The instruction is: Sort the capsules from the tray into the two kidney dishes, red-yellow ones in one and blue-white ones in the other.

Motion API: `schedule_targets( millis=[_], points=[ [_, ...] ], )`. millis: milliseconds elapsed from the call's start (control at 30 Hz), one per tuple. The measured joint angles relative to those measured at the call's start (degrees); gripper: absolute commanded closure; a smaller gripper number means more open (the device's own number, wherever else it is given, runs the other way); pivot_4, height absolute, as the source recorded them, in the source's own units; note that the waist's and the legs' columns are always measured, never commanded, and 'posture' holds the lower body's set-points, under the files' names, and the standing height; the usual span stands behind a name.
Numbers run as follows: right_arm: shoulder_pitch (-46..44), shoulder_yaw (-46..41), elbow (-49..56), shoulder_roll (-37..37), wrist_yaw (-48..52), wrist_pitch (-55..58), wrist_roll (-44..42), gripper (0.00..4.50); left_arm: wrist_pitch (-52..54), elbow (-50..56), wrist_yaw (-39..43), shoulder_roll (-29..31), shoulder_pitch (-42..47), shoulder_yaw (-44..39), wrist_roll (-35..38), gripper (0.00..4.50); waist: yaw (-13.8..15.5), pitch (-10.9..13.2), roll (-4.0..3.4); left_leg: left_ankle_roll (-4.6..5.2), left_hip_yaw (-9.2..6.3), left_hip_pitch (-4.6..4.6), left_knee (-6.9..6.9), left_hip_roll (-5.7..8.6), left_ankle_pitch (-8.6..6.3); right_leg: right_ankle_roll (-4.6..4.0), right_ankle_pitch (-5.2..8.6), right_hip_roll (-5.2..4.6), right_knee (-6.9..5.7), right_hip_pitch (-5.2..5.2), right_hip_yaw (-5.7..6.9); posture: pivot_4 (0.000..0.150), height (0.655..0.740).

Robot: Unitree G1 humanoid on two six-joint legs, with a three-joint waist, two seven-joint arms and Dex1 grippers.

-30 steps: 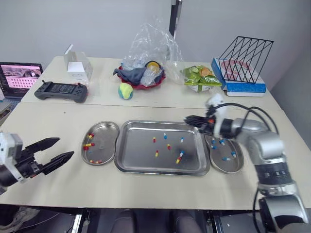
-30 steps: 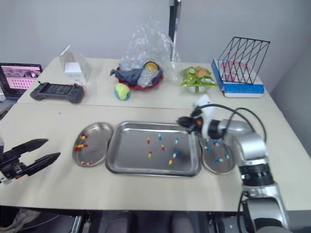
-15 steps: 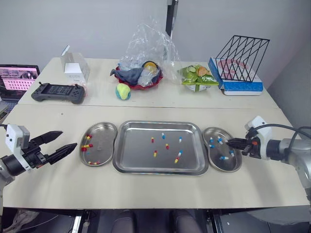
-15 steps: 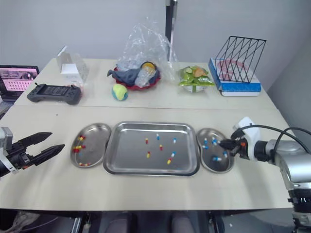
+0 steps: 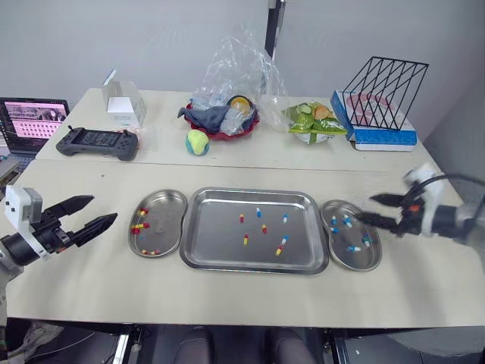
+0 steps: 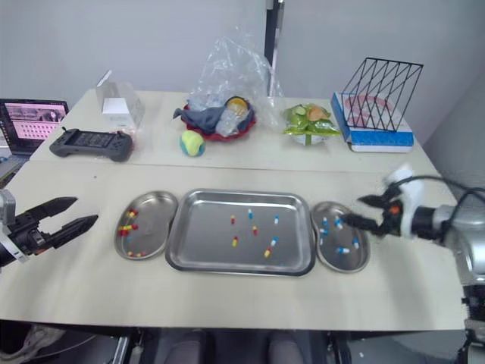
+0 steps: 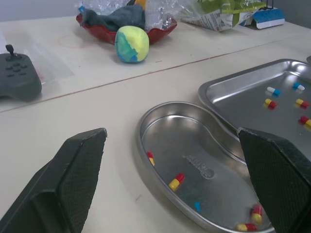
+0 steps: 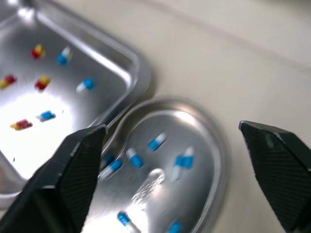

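Embossed mark (image 7: 199, 165) (illegible, perhaps a stamp) inside each kidney dish (image 7: 194, 133)

Showing tray (image 5: 212, 235) at frame centre, holding capsules (image 5: 245, 240); flanking it, left kidney dish (image 5: 163, 208) and right kidney dish (image 5: 360, 260); lying upper left, game controller (image 5: 96, 142); upper centre, ball (image 5: 196, 142).

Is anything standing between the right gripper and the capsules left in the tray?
Only the right kidney dish, lying low on the table between the right gripper and the tray; nothing taller stands there.
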State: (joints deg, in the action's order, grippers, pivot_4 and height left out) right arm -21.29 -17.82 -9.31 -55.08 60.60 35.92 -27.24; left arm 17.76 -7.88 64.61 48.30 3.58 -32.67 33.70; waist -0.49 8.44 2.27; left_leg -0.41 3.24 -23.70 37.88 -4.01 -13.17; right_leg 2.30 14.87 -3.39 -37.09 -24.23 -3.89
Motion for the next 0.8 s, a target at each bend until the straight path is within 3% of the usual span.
schedule_targets(
  millis=[167,333,800],
  points=[
    [1.05,-4.51,-12.99,-0.05,-4.86,-18.34,6.24,0.01,-0.55,-2.64,-0.79,0.0,0.02,-0.02,-0.41,0.0,-0.19,0.0,0.0,0.01,0.02,0.01,-0.01,0.0,0.0,0.0,0.0,-0.01,0.0,0.0,0.0,0.15,0.7334],
    [2.44,-7.05,-20.25,2.87,-8.41,-28.11,7.93,0.01,-1.06,-3.37,-1.25,0.01,0.06,-0.02,-0.77,0.0,-0.33,0.0,-0.01,0.01,0.03,0.04,-0.01,0.0,0.0,0.0,0.0,0.0,-0.03,0.01,-0.02,0.15,0.7334],
    [4.17,-7.43,-20.52,4.74,-7.98,-31.46,6.33,0.01,-0.35,-4.34,-1.63,0.5,1.91,-0.15,-0.36,0.0,-0.26,0.01,-0.04,0.01,0.05,0.11,-0.01,0.0,0.0,0.0,0.0,-0.01,-0.03,0.09,-0.04,0.15,0.7334]
  ],
)
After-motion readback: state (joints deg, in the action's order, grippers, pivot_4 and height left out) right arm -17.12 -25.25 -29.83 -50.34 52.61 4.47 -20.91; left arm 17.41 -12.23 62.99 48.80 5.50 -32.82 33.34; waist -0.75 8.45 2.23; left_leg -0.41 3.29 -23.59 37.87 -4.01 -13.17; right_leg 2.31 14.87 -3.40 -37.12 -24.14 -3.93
